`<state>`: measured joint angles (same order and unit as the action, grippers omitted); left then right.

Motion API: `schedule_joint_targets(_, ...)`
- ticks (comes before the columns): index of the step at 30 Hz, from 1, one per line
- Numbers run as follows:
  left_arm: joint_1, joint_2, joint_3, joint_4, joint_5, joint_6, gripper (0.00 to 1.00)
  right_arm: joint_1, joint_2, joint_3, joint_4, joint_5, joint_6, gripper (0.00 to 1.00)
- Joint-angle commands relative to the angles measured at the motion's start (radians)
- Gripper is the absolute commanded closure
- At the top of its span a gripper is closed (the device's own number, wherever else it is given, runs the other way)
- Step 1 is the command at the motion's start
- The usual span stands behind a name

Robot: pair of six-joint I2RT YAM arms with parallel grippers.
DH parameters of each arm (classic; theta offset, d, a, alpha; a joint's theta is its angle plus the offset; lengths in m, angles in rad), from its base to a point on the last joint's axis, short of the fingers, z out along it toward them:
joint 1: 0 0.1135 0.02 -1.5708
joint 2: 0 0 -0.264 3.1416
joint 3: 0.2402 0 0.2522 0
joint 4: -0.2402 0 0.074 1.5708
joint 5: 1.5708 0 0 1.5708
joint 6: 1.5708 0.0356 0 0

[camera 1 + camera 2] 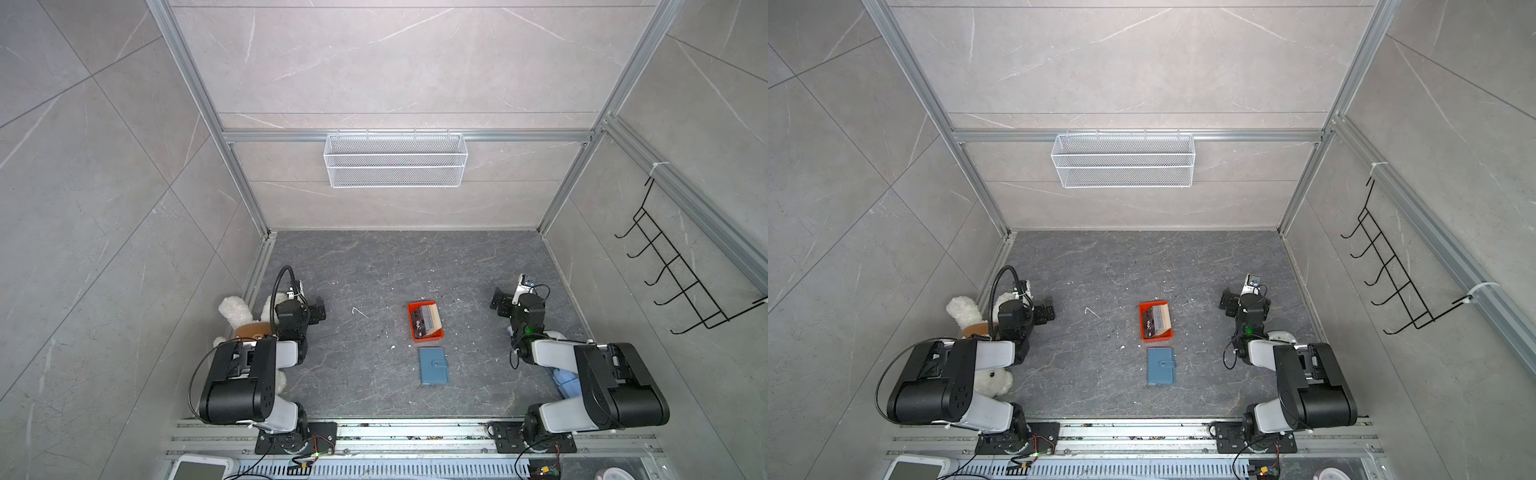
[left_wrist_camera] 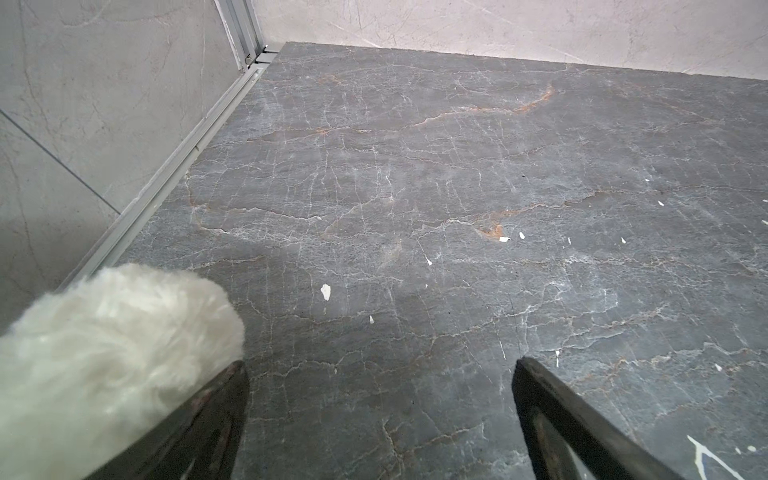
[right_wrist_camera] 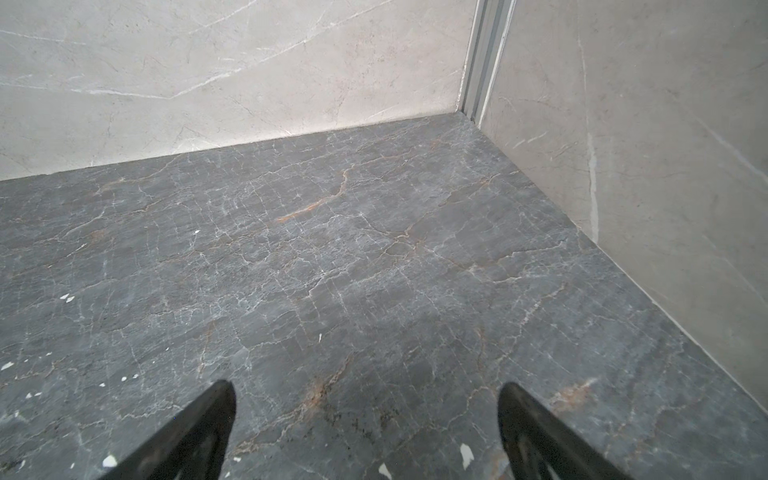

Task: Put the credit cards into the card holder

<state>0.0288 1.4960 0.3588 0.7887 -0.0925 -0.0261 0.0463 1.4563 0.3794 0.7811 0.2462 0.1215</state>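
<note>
Presently my left gripper (image 1: 318, 309) and right gripper (image 1: 498, 303) hang spread and empty at the sides, clear of the credit cards (image 1: 428, 320) in the orange tray (image 1: 410, 322), just beyond the closed card holder (image 1: 433, 365).

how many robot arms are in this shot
2. The left arm is folded at the left side of the table, partly over a white plush toy. The right arm is folded at the right side. No other seems hidden.
</note>
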Motion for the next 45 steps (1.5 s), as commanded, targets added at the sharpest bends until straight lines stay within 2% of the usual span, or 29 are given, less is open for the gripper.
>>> schedule_joint_targets(1,0.006,-0.001,0.002,0.052,0.040,0.035,0.00,0.006,0.007,0.009,0.006,-0.005,-0.018,0.00)
schedule_joint_targets(4,0.011,-0.001,0.000,0.057,0.077,0.044,0.00,0.005,0.075,-0.056,0.214,-0.095,-0.060,0.00)
schedule_joint_targets(6,0.018,0.000,0.000,0.058,0.100,0.043,0.00,0.004,0.044,-0.046,0.134,-0.100,-0.057,0.00)
schedule_joint_targets(8,0.022,0.000,0.001,0.056,0.106,0.043,0.00,0.005,0.070,-0.054,0.191,-0.098,-0.057,0.00)
schedule_joint_targets(26,0.026,0.001,0.003,0.051,0.115,0.041,0.00,0.007,0.061,-0.050,0.172,-0.096,-0.059,0.00)
schedule_joint_targets(29,0.030,0.001,0.003,0.051,0.119,0.041,0.00,0.006,0.058,-0.073,0.212,-0.015,-0.026,0.00)
schedule_joint_targets(32,0.031,-0.001,0.003,0.051,0.117,0.040,0.00,0.009,0.059,-0.068,0.202,-0.007,-0.028,0.00)
schedule_joint_targets(34,0.030,-0.001,0.002,0.051,0.117,0.041,0.00,0.009,0.063,-0.062,0.197,-0.043,-0.042,0.00)
schedule_joint_targets(37,0.030,0.000,0.003,0.050,0.118,0.040,0.00,0.009,0.064,-0.028,0.133,-0.174,-0.093,0.00)
schedule_joint_targets(45,0.031,-0.001,0.003,0.051,0.117,0.040,0.00,0.008,0.064,-0.031,0.138,-0.177,-0.091,0.00)
